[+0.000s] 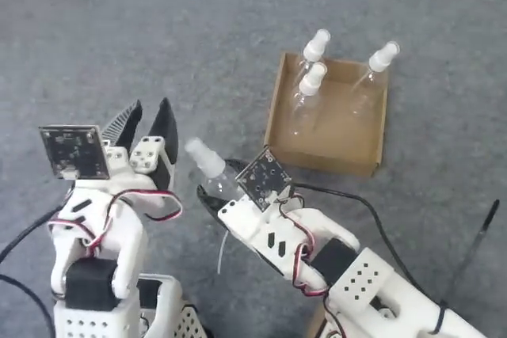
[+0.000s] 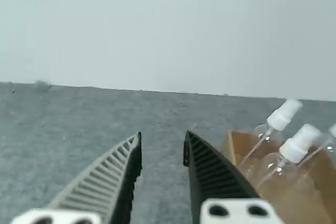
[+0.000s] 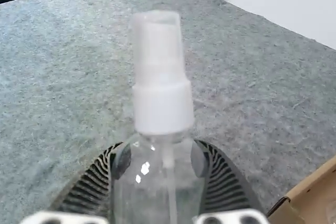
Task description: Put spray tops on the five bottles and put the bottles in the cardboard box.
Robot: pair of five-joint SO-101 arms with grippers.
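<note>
The box (image 1: 329, 161) is sitting right of the worktop's (image 1: 95, 45) middle. It is holding three bottles standing on end, all three capped. The back bottle (image 1: 317, 43) is standing by the box's far left corner, and the front bottle (image 1: 312, 78) is just before it. The corner bottle (image 1: 382, 56) is standing at the far right corner.

A fourth bottle (image 3: 157, 187), with its spray top (image 3: 160, 77) on, is being held outside the box. It is hanging above the worktop, just off the box's near left corner. The right gripper (image 3: 160, 153) is clamping this bottle by its clear body, with a finger pressing on each side. The left gripper (image 2: 163, 136) is hanging released over the near left part of the worktop, its jaws spread and grasping nothing.
</note>
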